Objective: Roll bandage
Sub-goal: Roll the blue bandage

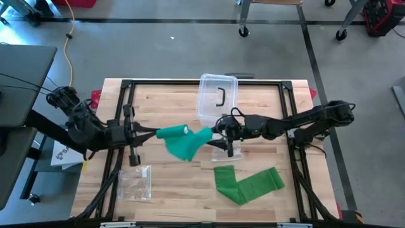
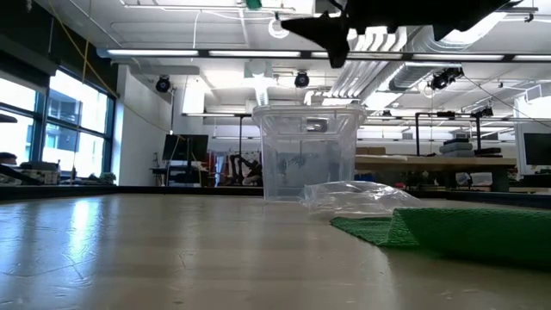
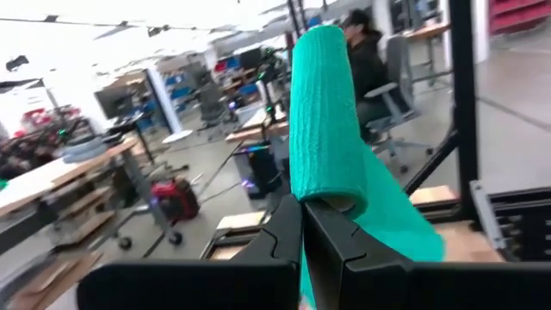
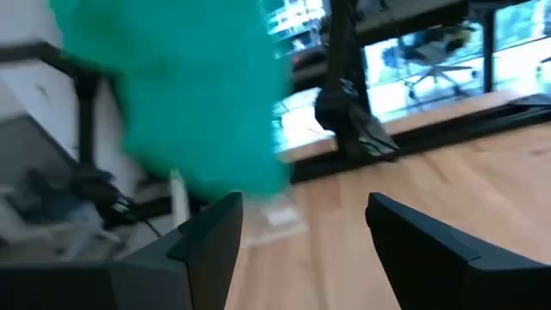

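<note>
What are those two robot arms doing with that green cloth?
They are rolling a bandage. The left gripper is shut on a partly rolled teal bandage, held up above the table. The right gripper is open beside the loose end. A second green bandage lies flat near a clear plastic box.

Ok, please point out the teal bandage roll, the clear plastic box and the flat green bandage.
teal bandage roll (image 1: 169,132), high view, middle of the roll.
clear plastic box (image 1: 207,101), high view, left wall.
flat green bandage (image 1: 261,182), high view, its right half.
</note>
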You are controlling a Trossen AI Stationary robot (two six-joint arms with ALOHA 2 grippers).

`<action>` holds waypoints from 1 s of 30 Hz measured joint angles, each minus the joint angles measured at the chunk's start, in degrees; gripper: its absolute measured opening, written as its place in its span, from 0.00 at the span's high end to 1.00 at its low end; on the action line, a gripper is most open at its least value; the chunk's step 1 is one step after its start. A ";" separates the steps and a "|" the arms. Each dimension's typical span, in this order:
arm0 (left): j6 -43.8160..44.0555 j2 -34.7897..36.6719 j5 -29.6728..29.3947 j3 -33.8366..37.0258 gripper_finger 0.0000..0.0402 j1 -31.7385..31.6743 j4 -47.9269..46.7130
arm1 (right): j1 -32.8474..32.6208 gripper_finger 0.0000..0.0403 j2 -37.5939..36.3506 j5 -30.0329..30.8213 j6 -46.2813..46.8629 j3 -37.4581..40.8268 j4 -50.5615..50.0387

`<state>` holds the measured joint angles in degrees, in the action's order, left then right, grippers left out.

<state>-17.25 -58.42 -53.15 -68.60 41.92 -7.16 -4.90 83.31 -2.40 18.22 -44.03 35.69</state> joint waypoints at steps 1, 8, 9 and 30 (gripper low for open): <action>0.00 0.02 0.41 0.00 1.00 0.29 0.04 | 0.15 0.40 0.00 -0.54 0.99 0.00 1.24; -1.95 0.00 0.57 0.00 1.00 1.39 1.41 | 1.15 0.40 3.23 -5.70 7.83 -0.04 8.50; -2.32 0.00 0.57 0.00 1.00 1.39 1.50 | 1.15 0.40 4.79 -6.87 8.93 -0.08 10.77; -4.44 0.16 0.48 0.00 1.00 1.36 3.50 | 2.36 0.41 19.88 -29.39 12.30 -5.87 27.01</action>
<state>-21.70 -58.26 -52.66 -68.60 43.29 -3.66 -2.55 103.18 -31.79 30.52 -49.91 62.69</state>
